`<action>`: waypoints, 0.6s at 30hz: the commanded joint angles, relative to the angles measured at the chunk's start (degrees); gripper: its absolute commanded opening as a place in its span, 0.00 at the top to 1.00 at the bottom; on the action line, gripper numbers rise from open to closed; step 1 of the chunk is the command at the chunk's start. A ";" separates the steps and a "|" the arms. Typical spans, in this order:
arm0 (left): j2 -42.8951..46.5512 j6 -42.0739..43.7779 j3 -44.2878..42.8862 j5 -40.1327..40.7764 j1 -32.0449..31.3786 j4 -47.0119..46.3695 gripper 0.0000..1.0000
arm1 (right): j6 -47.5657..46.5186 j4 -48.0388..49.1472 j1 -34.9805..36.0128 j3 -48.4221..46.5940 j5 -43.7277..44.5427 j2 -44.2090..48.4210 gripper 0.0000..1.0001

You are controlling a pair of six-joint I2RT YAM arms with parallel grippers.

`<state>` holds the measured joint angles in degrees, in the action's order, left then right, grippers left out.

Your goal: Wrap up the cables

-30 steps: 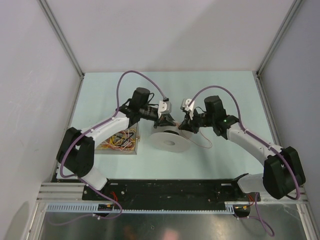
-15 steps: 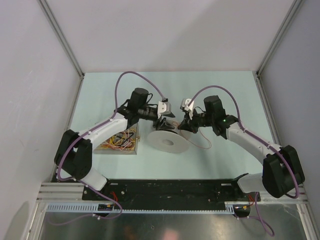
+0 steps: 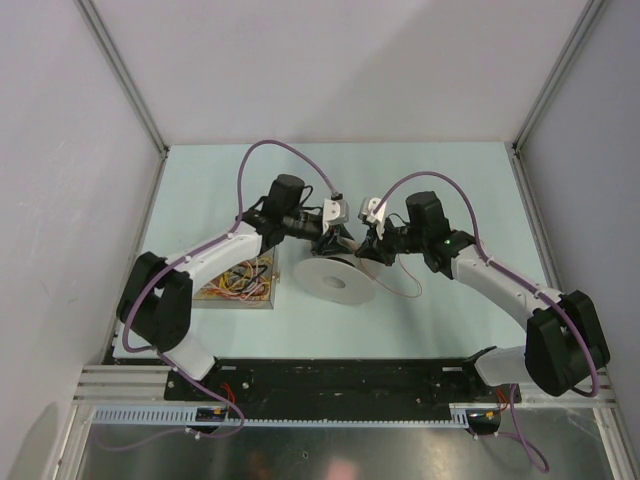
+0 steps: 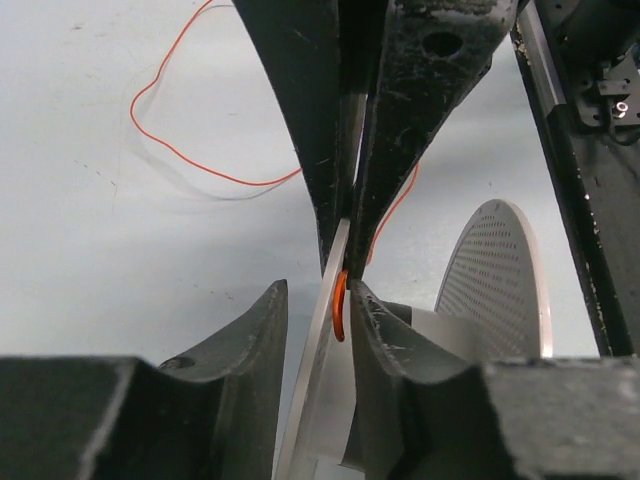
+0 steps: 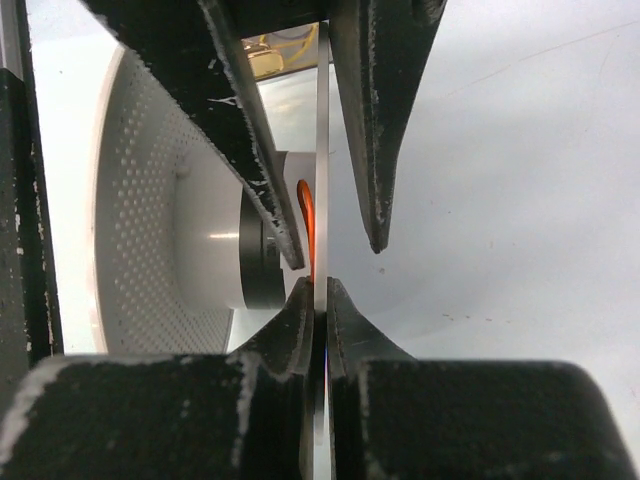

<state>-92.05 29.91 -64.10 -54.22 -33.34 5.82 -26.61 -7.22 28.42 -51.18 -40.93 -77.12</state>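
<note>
A white perforated spool (image 3: 335, 280) lies tilted between both grippers. My right gripper (image 3: 366, 252) is shut on the thin rim of one spool flange (image 5: 322, 150); its tips (image 5: 320, 290) pinch it. My left gripper (image 3: 335, 243) is open and straddles the same flange (image 4: 322, 300), tips (image 4: 315, 292) on either side. An orange cable (image 4: 200, 165) runs from the table up between that flange and one left finger. It also shows beside the spool hub in the right wrist view (image 5: 306, 215), and its loose end loops on the table (image 3: 405, 290).
A clear box (image 3: 238, 283) with several yellow, orange and red cables stands left of the spool. The spool's other perforated flange (image 4: 495, 270) stands to the right of my left fingers. Grey walls enclose the pale green table (image 3: 450, 190).
My left gripper has shifted a little to the right, closer to the right gripper. The spool has edged slightly left. The right gripper keeps its hold on the flange.
</note>
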 commanded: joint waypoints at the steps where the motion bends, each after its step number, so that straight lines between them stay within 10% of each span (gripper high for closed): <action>1: 0.00 0.02 -1.19 -1.03 -0.39 0.50 0.69 | -1.97 0.28 0.26 -0.41 3.17 1.09 1.00; 12: 0.21 -3.92 -1.67 -2.26 -0.65 0.60 1.00 | -1.24 0.74 0.00 -0.41 4.54 2.18 0.97; 18: 1.57 -5.02 -1.98 -2.34 1.05 0.80 1.00 | 1.67 0.10 -2.66 -0.41 5.70 5.55 0.31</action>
<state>-92.05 27.75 -64.18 -56.73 -33.15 6.98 -27.73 -8.51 27.81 -51.18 -38.26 -75.50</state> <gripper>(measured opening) 0.047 0.521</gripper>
